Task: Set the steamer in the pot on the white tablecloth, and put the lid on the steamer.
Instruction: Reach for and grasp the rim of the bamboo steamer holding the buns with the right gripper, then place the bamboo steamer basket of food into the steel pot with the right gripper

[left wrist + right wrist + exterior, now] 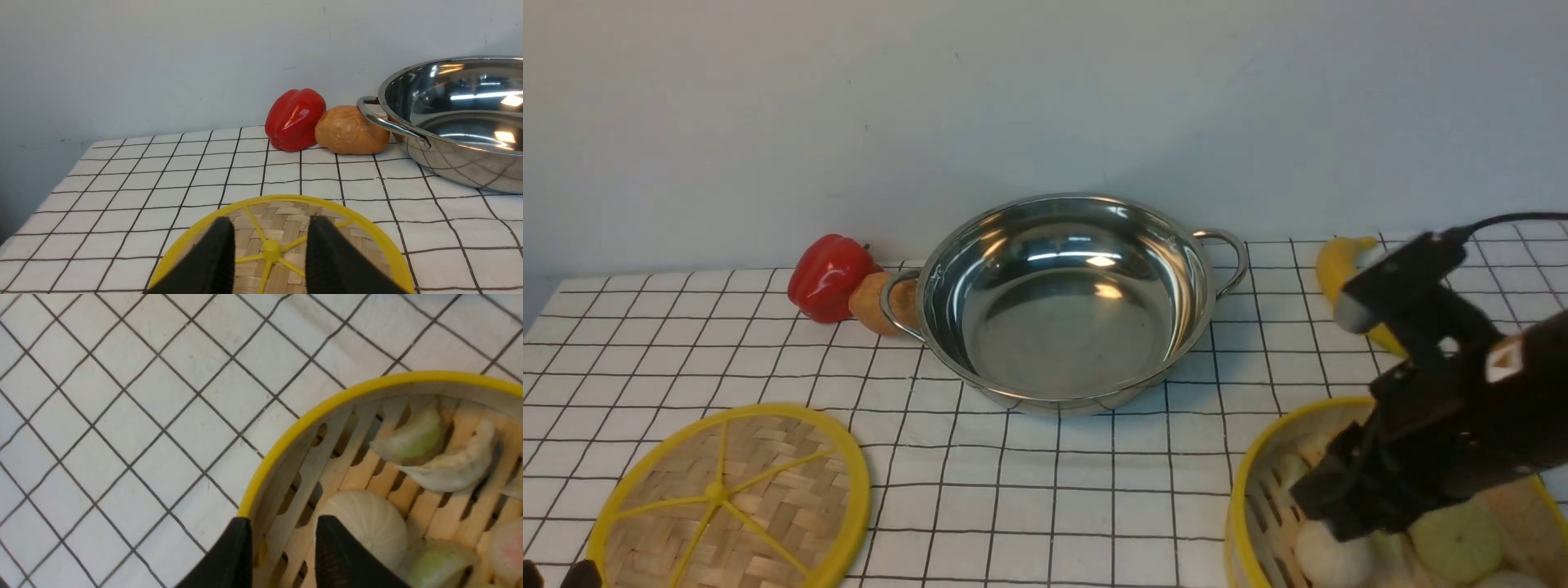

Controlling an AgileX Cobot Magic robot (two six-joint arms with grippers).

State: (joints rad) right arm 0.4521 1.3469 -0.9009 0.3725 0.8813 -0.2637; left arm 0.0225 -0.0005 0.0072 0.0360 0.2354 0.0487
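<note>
My right pincer (282, 522) | jaws apart, moving above steamer (367, 386), yet to clamp rim | pot (1062, 327) waits empty at ten o'clock | left pincer (271, 220) apart short of lid (286, 214)

Ahead of me, 12 o'clock: plain pale grey wall (768, 106), matte, few small dark specks. Soft even light on it. Shade deepens low toward 9 o'clock.

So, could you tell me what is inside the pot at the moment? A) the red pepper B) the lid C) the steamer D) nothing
D: the pot shows a bare, shiny inside, while the steamer and the lid both rest on the white tablecloth, nearer the robot.
</note>
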